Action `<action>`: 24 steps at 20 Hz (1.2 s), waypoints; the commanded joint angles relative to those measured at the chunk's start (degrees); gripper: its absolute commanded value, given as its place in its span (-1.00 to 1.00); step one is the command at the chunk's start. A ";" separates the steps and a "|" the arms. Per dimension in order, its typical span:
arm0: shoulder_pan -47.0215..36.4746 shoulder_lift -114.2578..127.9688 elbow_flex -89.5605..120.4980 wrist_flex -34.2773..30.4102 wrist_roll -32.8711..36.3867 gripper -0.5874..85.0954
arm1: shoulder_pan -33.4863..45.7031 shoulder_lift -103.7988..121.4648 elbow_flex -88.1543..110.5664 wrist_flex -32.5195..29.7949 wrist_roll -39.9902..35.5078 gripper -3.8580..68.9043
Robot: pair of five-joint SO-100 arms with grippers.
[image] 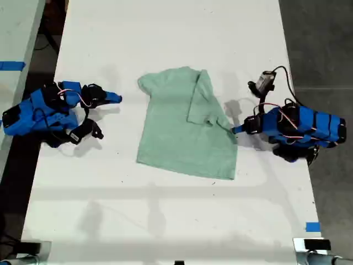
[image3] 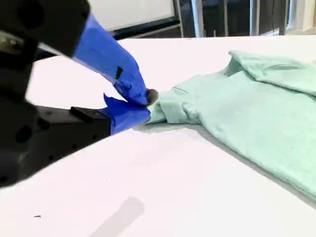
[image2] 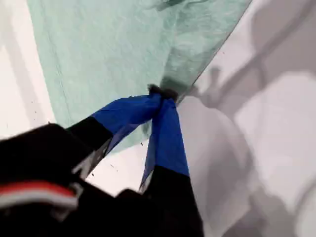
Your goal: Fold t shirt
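The pale mint-green t shirt [image: 176,132] lies flat on the white table [image: 165,221], with the sleeve toward the exterior view's right folded over its body. My first gripper [image: 235,131] comes in from the exterior view's right. In the first wrist view my first gripper [image2: 161,94] is shut on the t shirt [image2: 108,49] at its edge. My second gripper [image: 117,99] is above the table at the exterior view's left, a short way from the other sleeve. The second wrist view shows my second gripper [image3: 145,104] shut on nothing, with the t shirt [image3: 256,113] beyond it.
A small grey device [image: 266,81] with a cable sits on the first arm. Blue tape marks [image: 313,227] lie near the table's front corner at the exterior view's right. Dark floor borders the table on both sides.
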 commanded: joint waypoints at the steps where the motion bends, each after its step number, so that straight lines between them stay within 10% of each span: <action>1: -10.63 -13.10 -12.48 2.02 -0.09 -0.99 | 0.44 0.18 3.25 0.18 6.33 -0.91; 7: -15.29 -64.95 -58.97 3.60 13.54 -0.97 | -0.18 0.18 3.25 0.18 6.50 -0.91; 13: -16.08 -107.49 -81.74 4.31 18.90 -0.42 | -0.26 0.18 3.34 0.18 6.42 -0.91; 19: -14.15 -128.85 -91.93 2.37 24.96 -0.59 | -0.26 0.18 3.34 0.09 6.06 -0.92; 21: -15.03 -135.70 -96.68 9.32 19.34 -0.99 | -0.35 0.18 3.34 0.09 6.15 -0.92; 24: -14.59 -135.97 -96.06 16.44 12.83 -0.99 | -0.35 0.18 3.34 0.09 5.98 -0.92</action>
